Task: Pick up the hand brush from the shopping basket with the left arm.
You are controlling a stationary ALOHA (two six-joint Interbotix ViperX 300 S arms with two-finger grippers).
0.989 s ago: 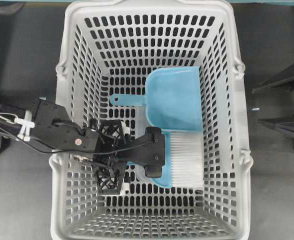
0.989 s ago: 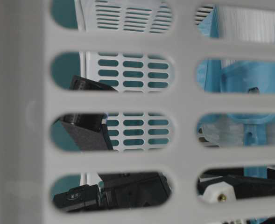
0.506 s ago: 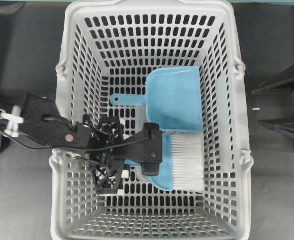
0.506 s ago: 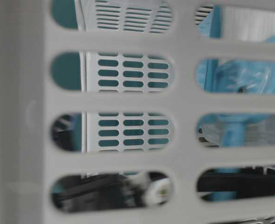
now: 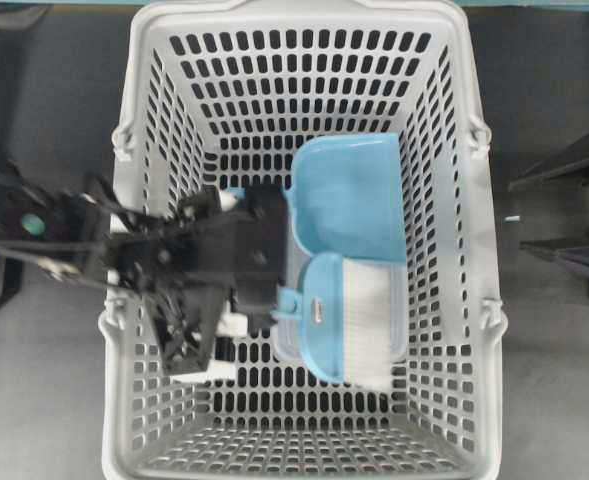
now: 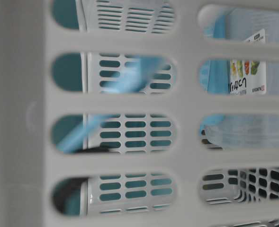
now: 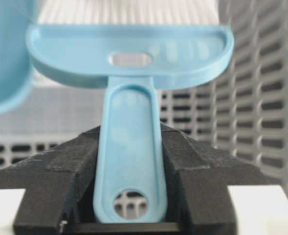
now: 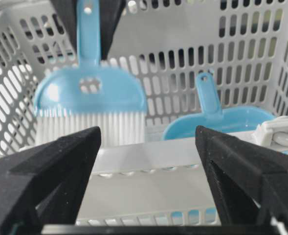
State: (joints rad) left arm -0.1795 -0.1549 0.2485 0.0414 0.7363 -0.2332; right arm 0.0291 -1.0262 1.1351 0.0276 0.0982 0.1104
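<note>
Hand brush (image 5: 339, 320) inside shopping basket (image 5: 304, 60), dustpan (image 5: 349, 195) just beside it.

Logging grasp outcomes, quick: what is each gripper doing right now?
Left gripper: shut on the hand brush, gripping its handle.
Right gripper: open, holding nothing.

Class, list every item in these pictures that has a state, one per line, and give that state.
hand brush: gripped by its handle, lifted off the basket floor, bristles hanging down.
left gripper: fingers shut on the brush handle.
right gripper: open, holding nothing, outside the basket.
dustpan: lying partly on the clear plastic container in the basket, untouched.
shopping basket: upright on the table, handles folded down.
</note>
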